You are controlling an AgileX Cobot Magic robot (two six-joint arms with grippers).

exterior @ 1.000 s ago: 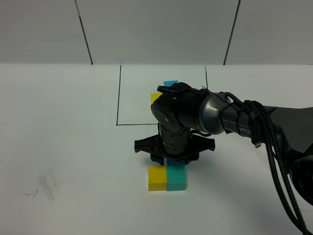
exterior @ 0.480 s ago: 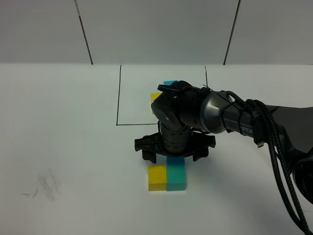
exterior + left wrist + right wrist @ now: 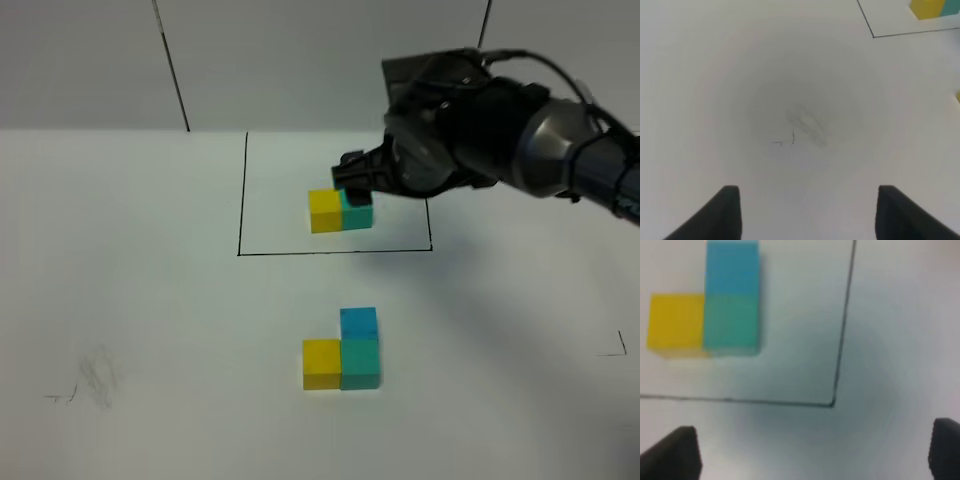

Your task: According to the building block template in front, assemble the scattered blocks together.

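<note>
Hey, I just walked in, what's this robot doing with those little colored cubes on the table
It is copying a block pattern. The template trio sits inside the black drawn rectangle. Nearer the camera, the yellow cube, teal-green cube and sky-blue cube sit pressed together in the same L shape, so the build looks done. The right gripper is open, empty and raised over the template area, holding nothing. The left gripper hovers over bare table off to the side, holding nothing.
</note>
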